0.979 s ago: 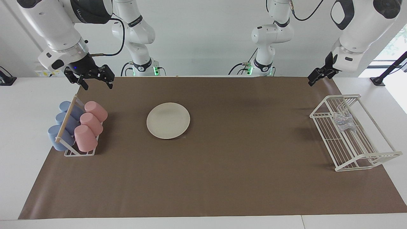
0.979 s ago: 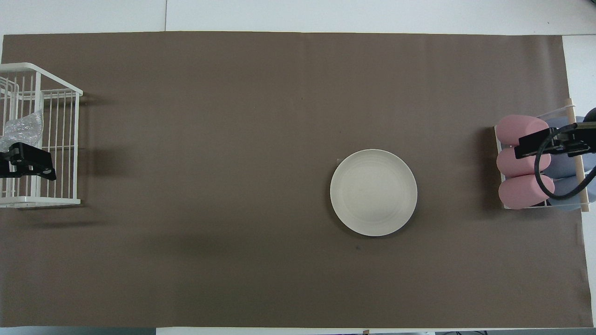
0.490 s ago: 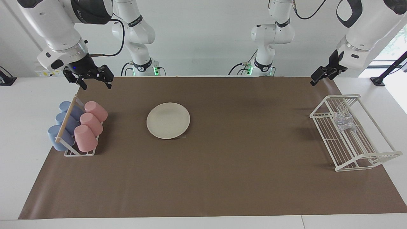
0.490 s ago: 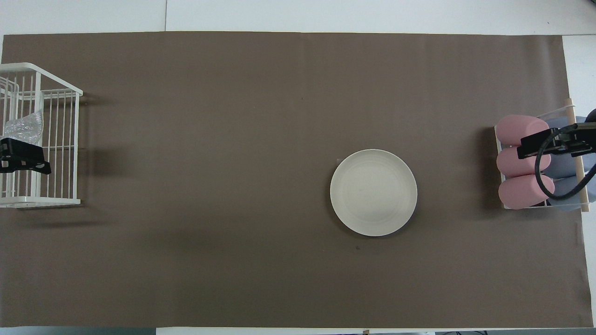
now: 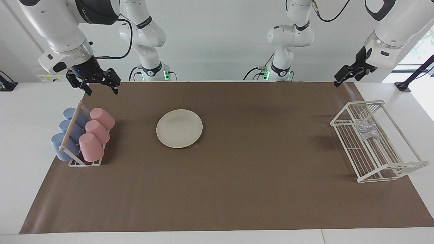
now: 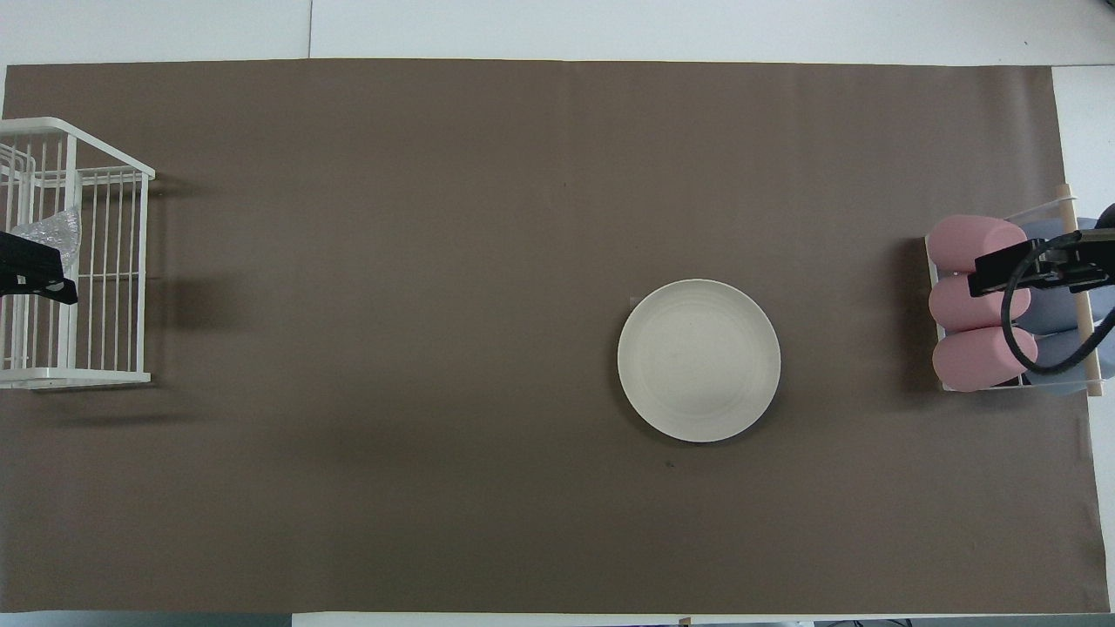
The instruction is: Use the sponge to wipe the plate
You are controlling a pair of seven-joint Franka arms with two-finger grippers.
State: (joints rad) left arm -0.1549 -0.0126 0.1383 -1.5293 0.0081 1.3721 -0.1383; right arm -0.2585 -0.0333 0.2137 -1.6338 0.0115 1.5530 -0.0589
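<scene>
The cream plate (image 5: 179, 128) lies flat on the brown mat, toward the right arm's end; it also shows in the overhead view (image 6: 699, 360). The silvery crinkly sponge (image 5: 366, 129) lies inside the white wire rack (image 5: 342, 121) at the left arm's end. In the overhead view the sponge (image 6: 45, 232) is partly covered by my left gripper (image 6: 48, 283). My left gripper (image 5: 340, 79) hangs high over the rack's robot-side end, touching nothing. My right gripper (image 5: 101, 88) is open and empty, raised over the cup holder's robot-side end; it also shows in the overhead view (image 6: 993, 272).
A cup holder (image 5: 75, 162) with pink cups (image 5: 91, 146) and blue cups (image 5: 62, 146) lying on their sides stands at the right arm's end, beside the plate. The brown mat (image 5: 257, 176) covers most of the white table.
My left gripper has risen and drawn back toward the left arm's end, uncovering more of the rack in the overhead view. My right gripper has barely moved. Plate and sponge have not moved.
</scene>
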